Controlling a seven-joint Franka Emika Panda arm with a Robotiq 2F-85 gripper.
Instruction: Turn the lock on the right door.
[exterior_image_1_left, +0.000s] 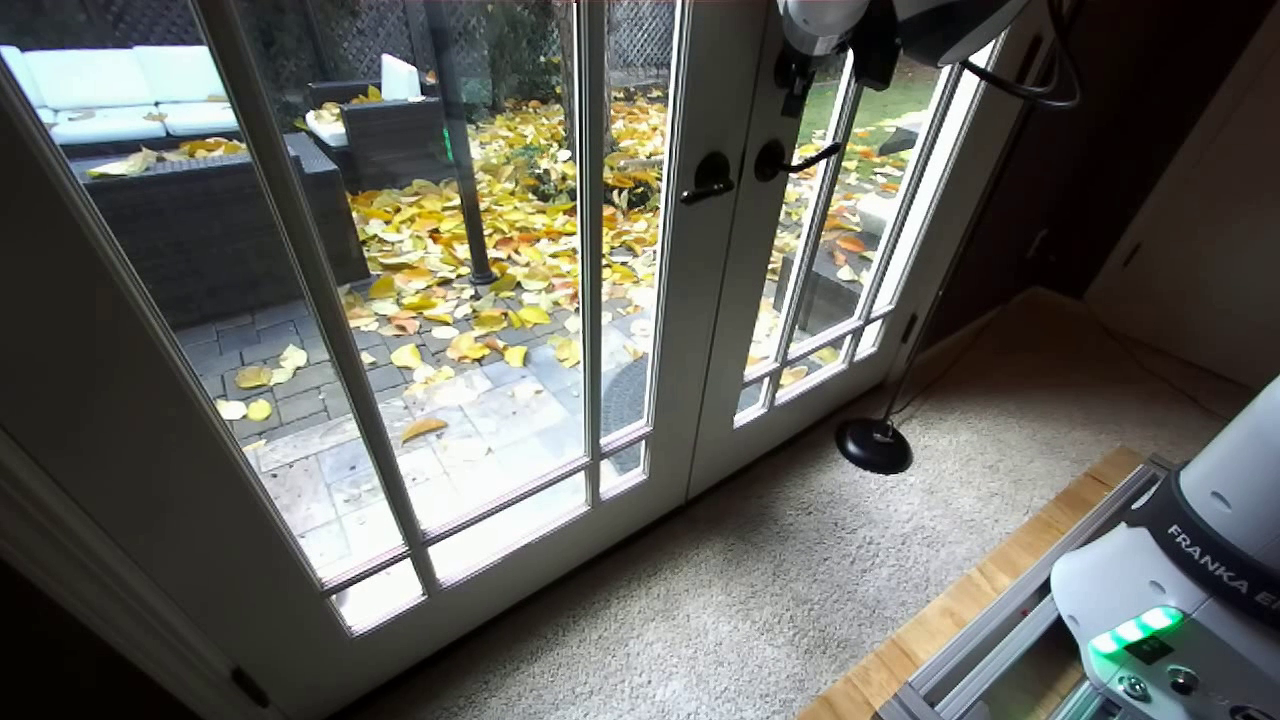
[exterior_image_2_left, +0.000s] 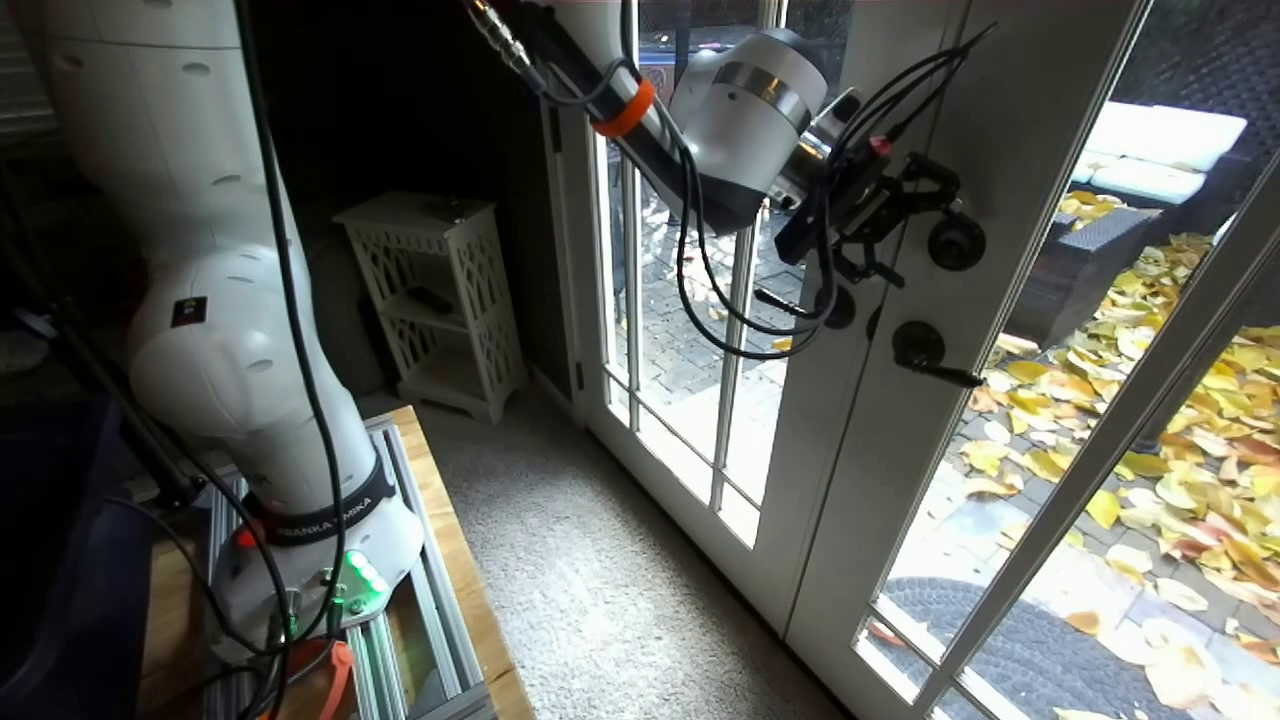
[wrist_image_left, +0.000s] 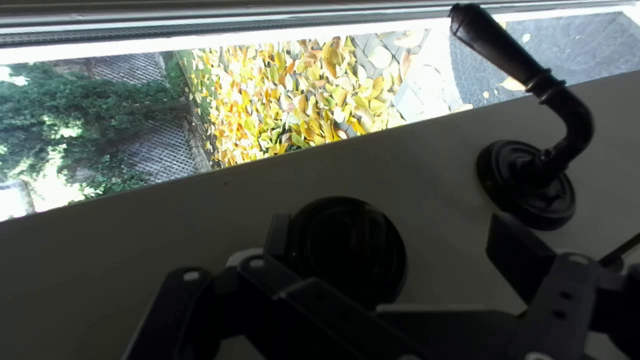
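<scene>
The lock (wrist_image_left: 350, 250) is for us the dark round piece just below the centre of the wrist view, on the right door (exterior_image_2_left: 885, 460). Nearest stands the gripper (wrist_image_left: 392, 237); its fingers (wrist_image_left: 277, 235) are spread wide and hold nothing. Close to it, around the middle of an exterior view, cables (exterior_image_2_left: 748, 356) hang in loops before a neighbouring handle (exterior_image_2_left: 785, 304); when we rotate, they may hook there. Next, the finger at the left of the wrist view covers a part of the lock's lower left edge, and the other is well apart from it; whether anything touches, we cannot tell. If we close so off centre, we fear that this finger only pushes the round plate and slips, without catching the part that turns, which is too dark for us to see clearly. At the upper right, the lever handle (wrist_image_left: 570, 107) could be struck while turning. Farthest, the bright leaves (wrist_image_left: 320, 100) outside leave the lock almost black, so we may misjudge its depth.
</scene>
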